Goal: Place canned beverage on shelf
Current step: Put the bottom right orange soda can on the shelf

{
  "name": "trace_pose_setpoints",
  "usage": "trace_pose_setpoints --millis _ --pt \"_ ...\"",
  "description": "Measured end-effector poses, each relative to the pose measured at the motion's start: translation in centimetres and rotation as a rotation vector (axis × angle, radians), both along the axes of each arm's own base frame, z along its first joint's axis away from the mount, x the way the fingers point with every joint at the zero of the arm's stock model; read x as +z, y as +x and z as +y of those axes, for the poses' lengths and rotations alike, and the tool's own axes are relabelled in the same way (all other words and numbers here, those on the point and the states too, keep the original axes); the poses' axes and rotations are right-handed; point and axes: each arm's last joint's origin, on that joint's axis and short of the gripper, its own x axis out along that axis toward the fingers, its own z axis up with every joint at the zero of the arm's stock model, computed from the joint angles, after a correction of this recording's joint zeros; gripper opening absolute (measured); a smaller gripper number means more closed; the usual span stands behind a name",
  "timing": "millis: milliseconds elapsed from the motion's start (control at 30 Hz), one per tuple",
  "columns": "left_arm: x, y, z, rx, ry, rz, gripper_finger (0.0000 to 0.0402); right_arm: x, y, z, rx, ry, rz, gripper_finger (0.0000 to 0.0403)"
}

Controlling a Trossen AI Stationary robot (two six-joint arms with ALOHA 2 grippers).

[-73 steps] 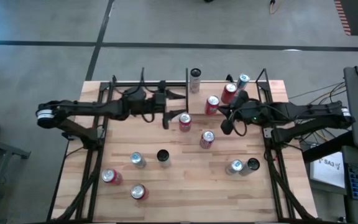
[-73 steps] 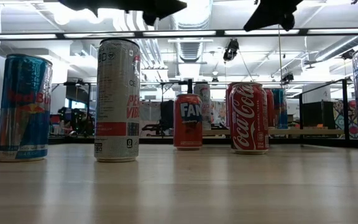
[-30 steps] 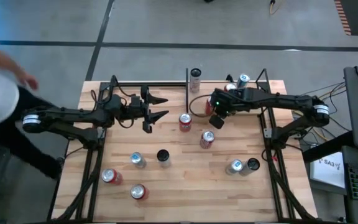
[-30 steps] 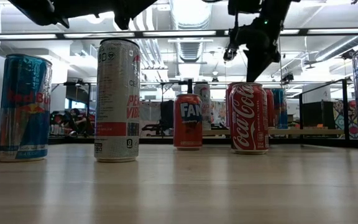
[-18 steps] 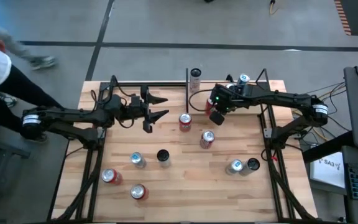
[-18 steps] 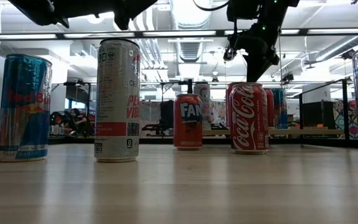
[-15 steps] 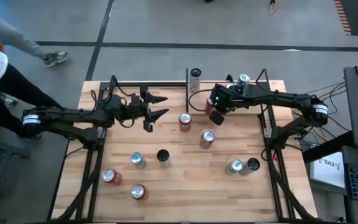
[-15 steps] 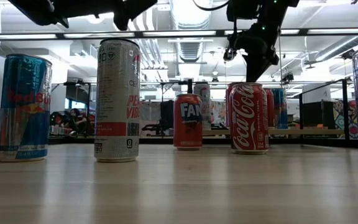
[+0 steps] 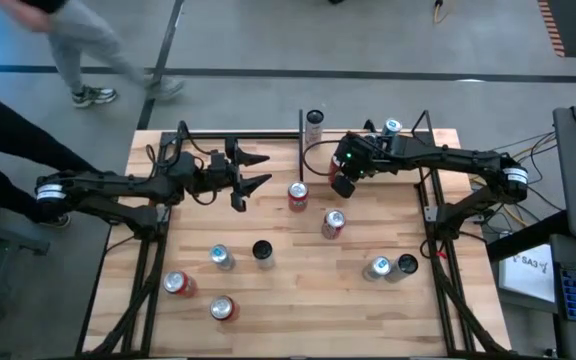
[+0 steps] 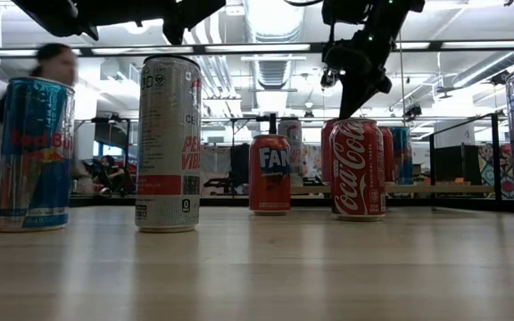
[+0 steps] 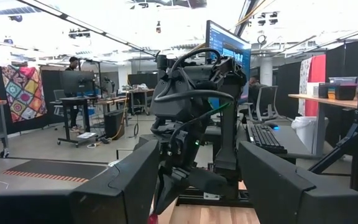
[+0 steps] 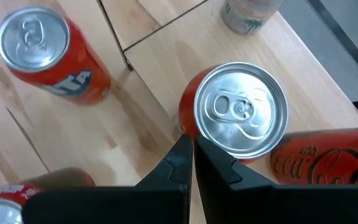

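Nearest me on the light butcher-block wooden worktop (image 9: 298, 300) stand two red cans with silver tops (image 9: 176, 284) at the left. Just beyond them are a small silver can (image 9: 221, 258) and a black-topped can (image 9: 262, 251). A silver-blue can (image 9: 378, 267) and a dark can (image 9: 406, 264) touch each other at the right.

In the low view, a blue and silver Red Bull can (image 10: 32, 153) and a tall white and grey slim can (image 10: 169, 143) stand closest. An orange Fanta can (image 10: 269, 174) and a red Coca-Cola can (image 10: 358, 169) stand farther back.

Past the middle of the worktop, my left hand (image 9: 263, 170) hangs in the air over the left side. Its two fingers are spread partway and hold nothing.

My right hand (image 9: 342, 188) is on the right side, pointing down. Its fingers (image 12: 182, 155) are pressed together and grip nothing. Its tips hover just above the rim of a red beverage can with a silver pull-tab top (image 12: 241, 115). This can stands upright just beside a thin black rod (image 12: 124, 53). It rests on the board beyond.

At the far edge sits the light-wood shelf edged with black metal rods (image 9: 333, 135). A tall white can (image 9: 314, 128) and a blue-topped can (image 9: 391, 129) stand at its far side.

Beyond the worktop, a person (image 9: 98, 50) is on the grey floor at the far left.
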Motion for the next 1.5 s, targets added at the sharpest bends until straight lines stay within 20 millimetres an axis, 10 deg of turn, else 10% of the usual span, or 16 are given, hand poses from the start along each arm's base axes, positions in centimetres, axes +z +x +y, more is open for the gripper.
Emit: trace_pose_setpoints --millis 1500 --pt "0.0 0.0 0.0 -0.001 -0.004 0.001 0.0205 0.3 0.6 -3.3 -0.101 -0.036 -0.012 0.0009"
